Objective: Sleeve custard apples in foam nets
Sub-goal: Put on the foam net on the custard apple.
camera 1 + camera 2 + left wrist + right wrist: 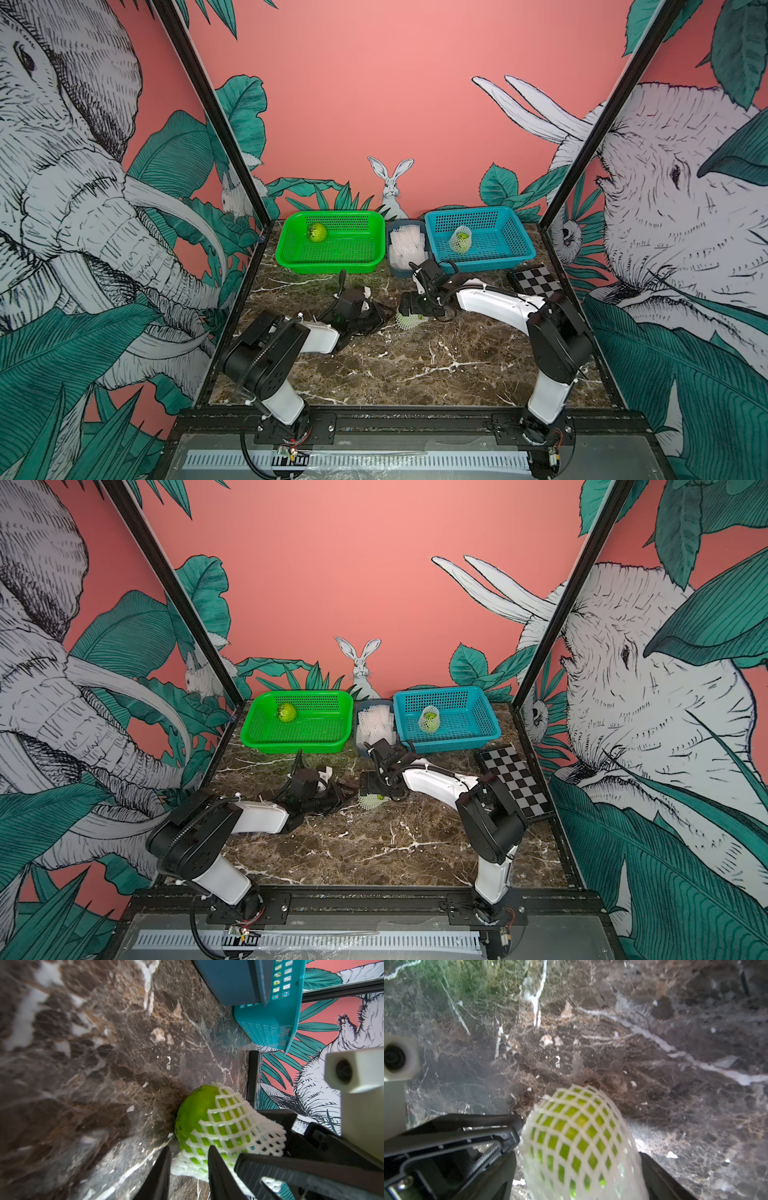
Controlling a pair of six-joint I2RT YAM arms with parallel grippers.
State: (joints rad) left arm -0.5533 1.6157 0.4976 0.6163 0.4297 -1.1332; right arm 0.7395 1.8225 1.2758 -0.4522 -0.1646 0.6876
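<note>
A custard apple [408, 323] [197, 1109] lies mid-table, mostly inside a white foam net [239, 1126] [575, 1126], with one green end bare. My right gripper [411, 315] [578, 1153] hangs over it, open, one finger on either side of the net. My left gripper [384, 318] [189, 1147] lies low just left of the fruit, open, with the net's loose fringe between its tips. In both top views a bare custard apple [317, 232] sits in the green basket [332, 266]. A sleeved one [460, 240] stands in the blue basket [498, 259]. Spare foam nets [406, 245] fill a grey bin.
The green basket, grey bin [400, 272] and blue basket stand in a row along the back of the marble table [415, 374]. A checkerboard [534, 280] lies at the right edge. Black frame posts border both sides.
</note>
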